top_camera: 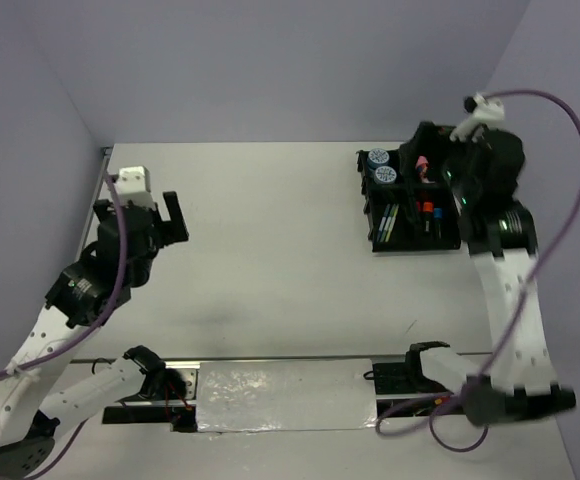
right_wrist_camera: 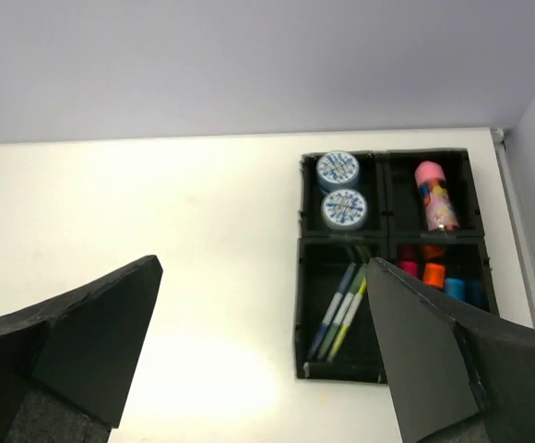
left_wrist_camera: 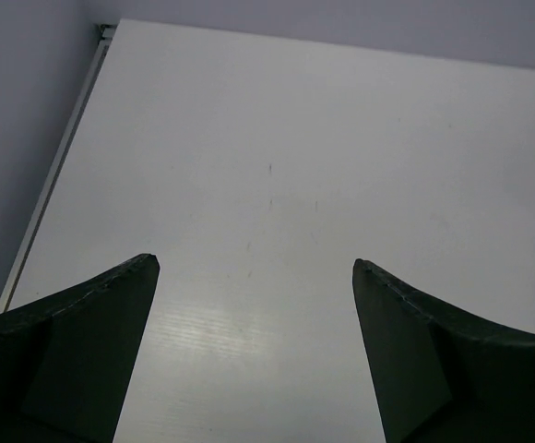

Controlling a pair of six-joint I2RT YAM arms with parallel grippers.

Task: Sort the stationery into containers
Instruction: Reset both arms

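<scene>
The black organiser tray (top_camera: 415, 247) (right_wrist_camera: 300, 305) stands at the table's far right. Two blue-white tubs (right_wrist_camera: 338, 171) (top_camera: 380, 167) share its back-left compartment. The pink bottle (right_wrist_camera: 433, 196) (top_camera: 423, 167) lies in the back-right one. Thin pale pens (right_wrist_camera: 341, 309) (top_camera: 388, 222) lie in the front-left compartment. Orange, pink and blue highlighter caps (right_wrist_camera: 433, 272) (top_camera: 428, 212) show in the front-right one, partly behind my right finger. My right gripper (right_wrist_camera: 264, 262) hangs open and empty, raised over the tray's near side. My left gripper (top_camera: 175, 218) (left_wrist_camera: 255, 261) is open and empty over bare table at the left.
Purple walls close off the back and both sides. The table's left edge strip (left_wrist_camera: 60, 166) runs close to the left gripper. A shiny metal plate (top_camera: 285, 397) lies between the arm bases at the near edge. The right arm's purple cable (top_camera: 570, 130) loops to the right of the tray.
</scene>
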